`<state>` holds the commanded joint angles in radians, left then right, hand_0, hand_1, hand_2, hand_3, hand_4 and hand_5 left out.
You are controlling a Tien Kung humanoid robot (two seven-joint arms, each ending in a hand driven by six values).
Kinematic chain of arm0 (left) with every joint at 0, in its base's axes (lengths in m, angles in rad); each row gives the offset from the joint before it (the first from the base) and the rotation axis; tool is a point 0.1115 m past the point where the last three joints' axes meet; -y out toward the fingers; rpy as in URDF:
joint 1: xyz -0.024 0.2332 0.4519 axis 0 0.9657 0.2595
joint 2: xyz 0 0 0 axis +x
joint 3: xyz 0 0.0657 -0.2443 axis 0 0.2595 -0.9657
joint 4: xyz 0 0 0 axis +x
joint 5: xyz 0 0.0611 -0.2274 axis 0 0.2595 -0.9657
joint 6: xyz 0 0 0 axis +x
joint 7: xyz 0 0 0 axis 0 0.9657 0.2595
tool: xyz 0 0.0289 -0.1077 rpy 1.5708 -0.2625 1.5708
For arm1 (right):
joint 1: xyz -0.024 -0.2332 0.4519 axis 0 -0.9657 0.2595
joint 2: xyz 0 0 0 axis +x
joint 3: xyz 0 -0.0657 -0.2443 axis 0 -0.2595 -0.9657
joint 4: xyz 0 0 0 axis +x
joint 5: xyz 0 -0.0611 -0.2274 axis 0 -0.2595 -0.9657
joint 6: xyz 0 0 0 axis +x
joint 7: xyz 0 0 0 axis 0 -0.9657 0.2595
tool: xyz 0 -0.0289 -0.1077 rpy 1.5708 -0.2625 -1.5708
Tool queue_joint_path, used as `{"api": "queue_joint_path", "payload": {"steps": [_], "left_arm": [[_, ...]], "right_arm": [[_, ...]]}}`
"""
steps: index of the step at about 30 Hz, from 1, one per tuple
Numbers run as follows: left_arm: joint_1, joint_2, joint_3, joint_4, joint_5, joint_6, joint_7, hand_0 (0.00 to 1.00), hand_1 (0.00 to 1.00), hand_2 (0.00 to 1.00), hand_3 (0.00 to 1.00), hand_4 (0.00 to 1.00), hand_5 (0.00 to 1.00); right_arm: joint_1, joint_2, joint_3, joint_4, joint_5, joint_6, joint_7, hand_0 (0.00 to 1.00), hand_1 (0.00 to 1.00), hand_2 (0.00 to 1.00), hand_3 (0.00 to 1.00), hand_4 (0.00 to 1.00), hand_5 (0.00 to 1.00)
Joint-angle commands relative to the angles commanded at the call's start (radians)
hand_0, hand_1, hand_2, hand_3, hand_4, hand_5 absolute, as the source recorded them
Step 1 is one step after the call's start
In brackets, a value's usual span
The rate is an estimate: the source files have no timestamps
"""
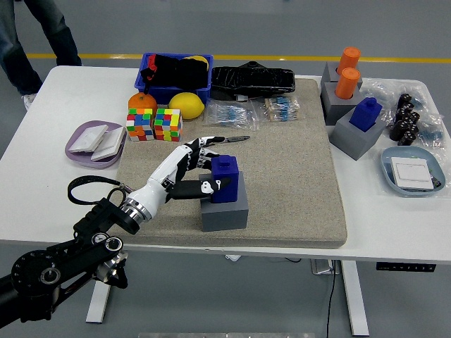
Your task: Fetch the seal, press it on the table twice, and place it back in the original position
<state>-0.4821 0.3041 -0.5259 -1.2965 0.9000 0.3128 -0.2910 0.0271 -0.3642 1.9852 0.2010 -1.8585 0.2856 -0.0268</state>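
On its grey holder, left hand grips the blue seal.

White table on grey floor with yellow line

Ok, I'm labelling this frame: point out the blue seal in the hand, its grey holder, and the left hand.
blue seal (226, 179), head view, its front face.
grey holder (225, 213), head view, its front wall.
left hand (189, 170), head view, middle of the hand.
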Motion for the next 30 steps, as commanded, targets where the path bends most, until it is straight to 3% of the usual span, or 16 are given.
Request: {"api": "queue_joint_path", "payload": {"steps": [10, 17, 23, 30], "left_arm": [[-0.008, 0.007, -0.020, -0.013, 0.007, 0.002, 0.000, 0.542, 0.474, 0.422, 0.826, 0.666, 0.002], [-0.015, 0.042, -0.095, -0.053, 0.034, 0.005, 0.007, 0.538, 0.474, 0.423, 0.823, 0.667, 0.002], [-0.003, 0.075, -0.153, -0.033, 0.044, 0.010, 0.007, 0.539, 0.475, 0.423, 0.821, 0.669, 0.002], [0.027, 0.082, -0.177, 0.020, 0.045, 0.019, -0.009, 0.539, 0.475, 0.423, 0.821, 0.669, 0.002]], "right_arm": [[0.000, -0.001, 0.002, 0.000, 0.001, 0.000, 0.001, 0.788, 0.686, 0.666, 0.613, 0.799, 0.455], [-0.002, -0.001, 0.003, 0.000, 0.000, 0.000, 0.001, 0.788, 0.687, 0.666, 0.612, 0.800, 0.454], [-0.001, -0.002, 0.000, 0.000, -0.001, 0.001, 0.001, 0.788, 0.686, 0.665, 0.614, 0.799, 0.455], [-0.002, -0.003, -0.005, 0.000, -0.001, 0.001, 0.003, 0.788, 0.686, 0.665, 0.614, 0.800, 0.455]]}}
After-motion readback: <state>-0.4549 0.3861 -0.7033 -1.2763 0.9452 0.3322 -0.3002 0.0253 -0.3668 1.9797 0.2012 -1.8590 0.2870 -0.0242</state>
